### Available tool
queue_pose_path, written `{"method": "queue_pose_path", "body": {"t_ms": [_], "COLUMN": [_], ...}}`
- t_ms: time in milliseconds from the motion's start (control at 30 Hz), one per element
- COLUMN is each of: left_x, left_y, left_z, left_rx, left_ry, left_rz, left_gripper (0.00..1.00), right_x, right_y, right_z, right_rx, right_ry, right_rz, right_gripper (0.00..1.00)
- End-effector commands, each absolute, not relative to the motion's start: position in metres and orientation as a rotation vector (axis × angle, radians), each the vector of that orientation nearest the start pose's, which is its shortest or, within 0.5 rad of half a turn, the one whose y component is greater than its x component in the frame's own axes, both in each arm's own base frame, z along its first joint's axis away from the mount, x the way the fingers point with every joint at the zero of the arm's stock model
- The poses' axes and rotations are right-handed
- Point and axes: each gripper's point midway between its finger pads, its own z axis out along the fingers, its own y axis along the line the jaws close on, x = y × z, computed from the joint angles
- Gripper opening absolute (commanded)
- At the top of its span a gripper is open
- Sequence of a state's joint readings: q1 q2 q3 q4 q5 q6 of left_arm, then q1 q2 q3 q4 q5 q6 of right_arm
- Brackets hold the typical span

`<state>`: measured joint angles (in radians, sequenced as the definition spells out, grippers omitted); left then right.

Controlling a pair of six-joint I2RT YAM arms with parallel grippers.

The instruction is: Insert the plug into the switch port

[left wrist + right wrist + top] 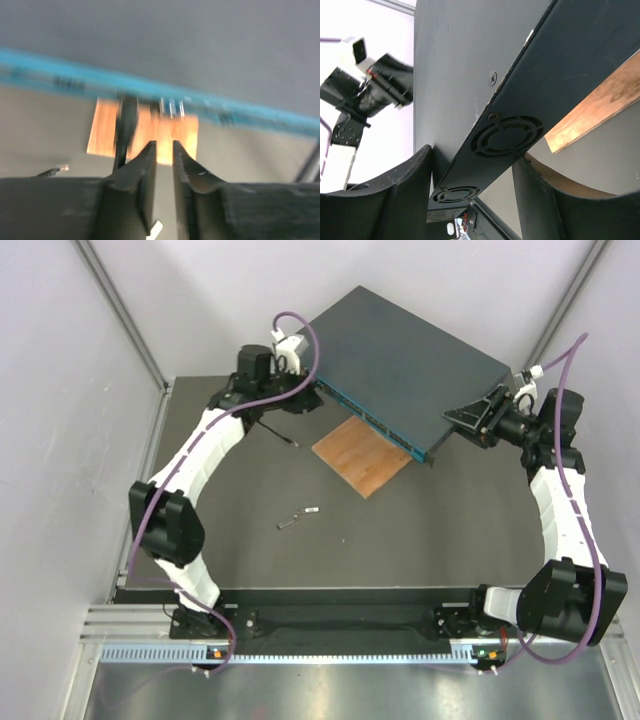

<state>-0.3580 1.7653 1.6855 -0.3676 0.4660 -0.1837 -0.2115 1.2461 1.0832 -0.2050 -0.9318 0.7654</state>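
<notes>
Plug (297, 444) on its thin black cable (278, 432) sits in a port of the switch's (400, 360) teal face. My left pincer (164, 145) hangs by that face's left end, fingers a narrow slit apart, empty. My right pincer (472, 152) straddles the switch's right side, both fingers against it, vents (507, 136) between them.
</notes>
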Motion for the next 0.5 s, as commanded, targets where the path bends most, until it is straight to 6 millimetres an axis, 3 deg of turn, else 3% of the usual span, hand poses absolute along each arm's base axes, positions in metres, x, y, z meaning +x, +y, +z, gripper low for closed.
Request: {"method": "queue_pose_path", "body": {"t_ms": [0,67,133,200,400,467], "left_x": [0.403,0.393,0.382,0.371,0.331,0.318], "left_y": [-0.243,-0.227,-0.206,-0.187,-0.164,-0.158], "left_z": [0.356,0.344,0.341,0.325,0.278,0.252], "left_rx": [0.623,0.635,0.659,0.691,0.965,1.057], "left_ry": [1.727,1.753,1.766,1.821,1.862,1.88], "left_rz": [-0.928,-0.926,-0.885,-0.855,-0.721,-0.697], "left_gripper": [0.27,0.32,0.37,0.41,0.49,0.51], "right_x": [0.379,0.378,0.376,0.374,0.364,0.36], "right_y": [0.086,0.085,0.084,0.082,0.078,0.076], "right_z": [0.306,0.307,0.308,0.31,0.315,0.317], "right_rx": [0.128,0.123,0.116,0.106,0.08,0.056], "right_ry": [1.884,1.885,1.883,1.879,1.882,1.876], "right_rz": [1.07,1.066,1.059,1.051,1.018,0.988], "right_gripper": [0.1,0.13,0.25,0.37,0.72,0.82]}}
